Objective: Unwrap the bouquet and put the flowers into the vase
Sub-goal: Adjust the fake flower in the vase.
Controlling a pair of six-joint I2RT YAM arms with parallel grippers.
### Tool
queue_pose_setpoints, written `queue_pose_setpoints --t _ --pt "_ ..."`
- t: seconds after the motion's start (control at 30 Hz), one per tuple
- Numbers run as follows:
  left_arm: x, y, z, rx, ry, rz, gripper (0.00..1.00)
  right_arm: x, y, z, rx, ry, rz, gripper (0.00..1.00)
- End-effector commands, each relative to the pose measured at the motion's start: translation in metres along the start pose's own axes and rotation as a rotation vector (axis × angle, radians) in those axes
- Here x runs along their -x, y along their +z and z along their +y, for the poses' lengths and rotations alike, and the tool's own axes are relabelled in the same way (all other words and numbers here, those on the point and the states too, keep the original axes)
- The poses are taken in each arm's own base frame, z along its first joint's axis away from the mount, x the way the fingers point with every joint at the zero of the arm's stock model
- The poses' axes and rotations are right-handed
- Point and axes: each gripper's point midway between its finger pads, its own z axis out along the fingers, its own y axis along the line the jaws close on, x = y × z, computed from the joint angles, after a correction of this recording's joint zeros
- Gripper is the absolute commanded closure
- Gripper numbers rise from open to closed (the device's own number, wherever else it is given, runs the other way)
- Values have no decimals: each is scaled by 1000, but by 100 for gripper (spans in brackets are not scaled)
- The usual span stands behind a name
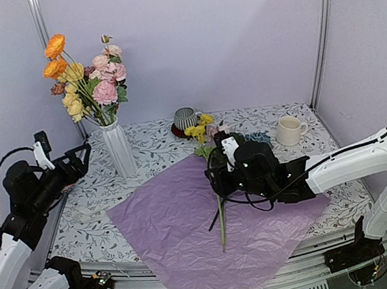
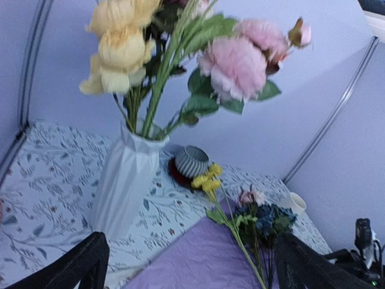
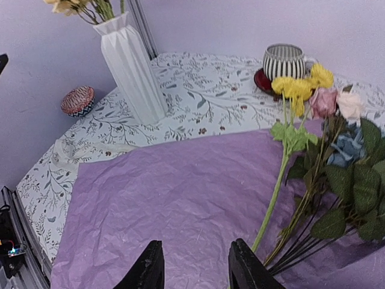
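The left gripper (image 2: 192, 251) is spread wide, empty, the vase (image 2: 126, 180) ahead between its fingers; the right gripper (image 3: 195, 260) is narrowed, empty, presumably to pinch one of the flowers (image 3: 301, 198) lying just beside a finger.

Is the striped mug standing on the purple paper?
No, the striped mug stands on a red coaster beyond the purple paper.

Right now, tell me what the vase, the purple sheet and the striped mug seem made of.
The vase: likely glazed ceramic, possibly plastic; white, hard faceted ribs with a soft sheen.
The purple sheet: tissue paper, matte; fine crinkles all over.
The striped mug: probably ceramic; smooth, rigid wall with painted dark stripes.
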Motion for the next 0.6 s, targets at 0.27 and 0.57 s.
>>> queue_pose_setpoints --t 0.27,0.57 --pt "-137 15 -12 -163 -254 435 2 -79 40 -26 -190 279 389 65" --pt "-186 27 -18 -131 -264 595 2 -106 67 -31 -178 342 483 68"
